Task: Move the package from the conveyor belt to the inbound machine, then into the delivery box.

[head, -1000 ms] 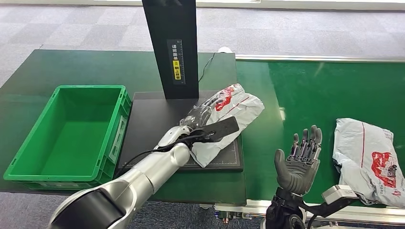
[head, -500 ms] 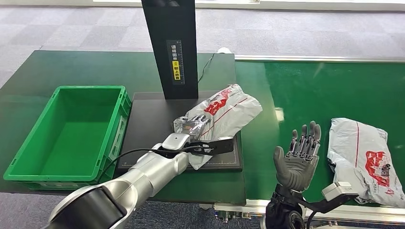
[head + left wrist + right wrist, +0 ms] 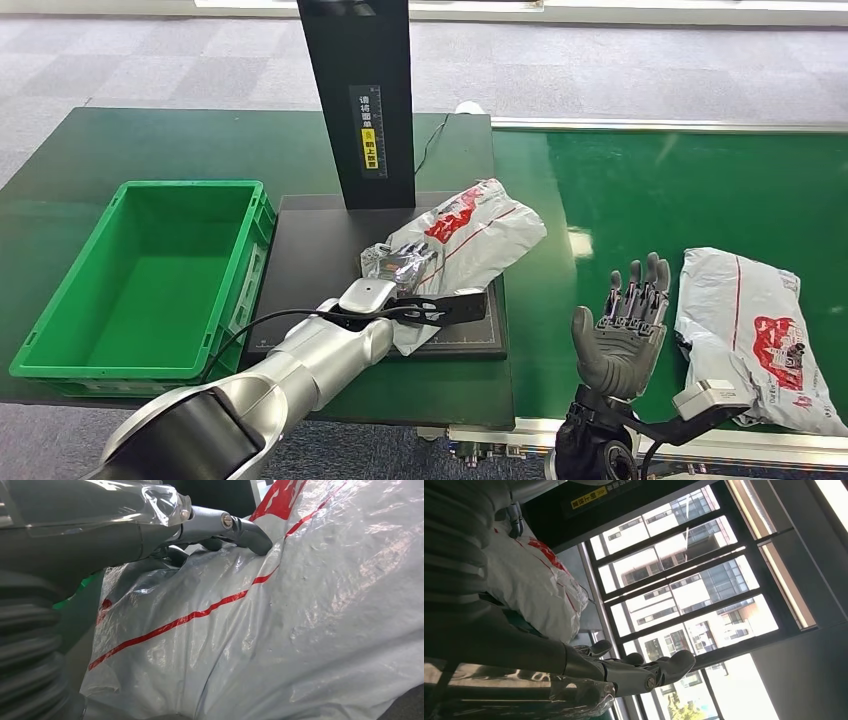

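Silver left arm (image 3: 320, 362) with black cable; right hand (image 3: 622, 335) grey, dark-fingered

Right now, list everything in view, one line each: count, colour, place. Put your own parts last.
Package: one, grey-white with red print, on the black platform, left hand on its near end.
Second package: one, grey-white with red print, on the belt at right.
Bin: one, green, empty, on the table at left.
Platform: one, black, flat, between bin and belt.
Column: one, black with a yellow label, upright at the platform's back.
Belt: one, green, right side.
Table: one, dark green, under bin and platform.
Left hand: silver arm, rests on the package.
Right hand: dark grey, raised over the belt's near edge, fingers apart, holds nothing.
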